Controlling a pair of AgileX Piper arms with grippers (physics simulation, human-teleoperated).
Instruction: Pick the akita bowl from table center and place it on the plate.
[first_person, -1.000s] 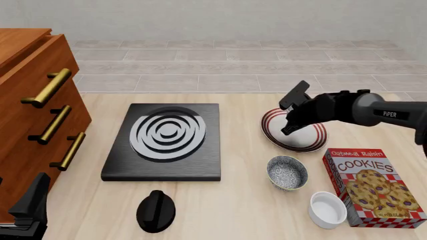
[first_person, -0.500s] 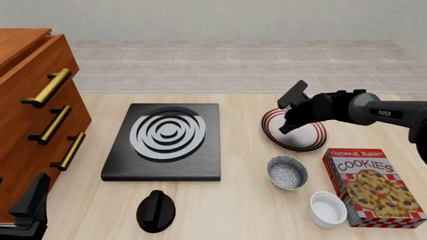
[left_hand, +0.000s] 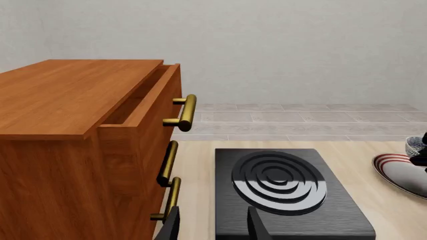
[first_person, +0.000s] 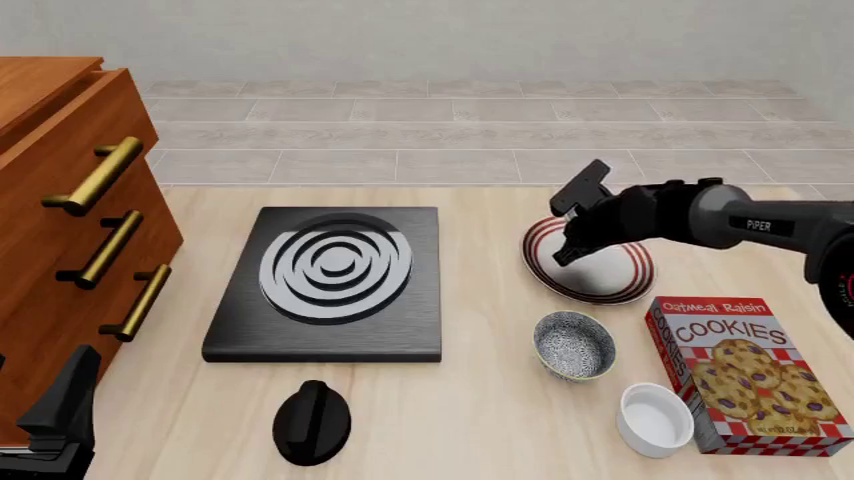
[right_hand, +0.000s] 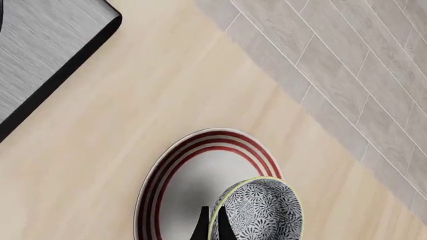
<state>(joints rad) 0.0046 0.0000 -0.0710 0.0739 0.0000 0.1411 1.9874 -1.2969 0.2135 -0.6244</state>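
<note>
- Grey tiled flooring is running behind the pale wooden table (first_person: 467, 420), and a plain grey wall is closing off the back.
- On the table's left side a wooden dresser (first_person: 67, 240) with brass handles is standing, its top drawer sitting slightly open in the left wrist view.
- Just beside it a black cooktop (first_person: 331, 282) with grey rings is lying flat, and a black knob (first_person: 311, 422) is sitting near the front edge.
- I am holding my right tool (right_hand: 211, 227) above the plate (first_person: 617, 278), which is lying right of the cooktop toward the back of the table.
- Its two dark fingers are standing close together and pinching the rim of the small speckled bowl (right_hand: 255, 210); the bowl is tilting, its patterned inside facing the wrist camera, with the red-striped plate directly beneath it.
- I cannot tell whether the bowl is touching the plate.
- A second, wider speckled bowl (first_person: 575, 345) is sitting in front of the plate, a plain white bowl (first_person: 655, 419) nearer still, and a cookie box (first_person: 745, 373) is lying just beside both.
- My left tool (left_hand: 212, 225) is waiting low at the front left by the dresser, its fingers apart with nothing between them.
</note>
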